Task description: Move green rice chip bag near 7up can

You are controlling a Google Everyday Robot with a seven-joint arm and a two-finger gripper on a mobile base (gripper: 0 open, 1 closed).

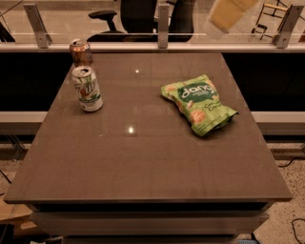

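Camera view: we see the green rice chip bag (199, 102) lying flat on the counter (143, 162), right of centre, well apart from the 7up can (87, 89), which stands upright near the left edge. A copper-brown can (81, 51) stands just behind it. We mark the pincer (228, 13) as the blurred yellowish shape at top right, touching nothing. We cannot tell whether it is released or clenched.

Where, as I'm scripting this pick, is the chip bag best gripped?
Probably from above, across the puffed middle of the bag: it lies flat and slanted on the table, edges too low to catch. The pincer hovers high beyond the far right corner.
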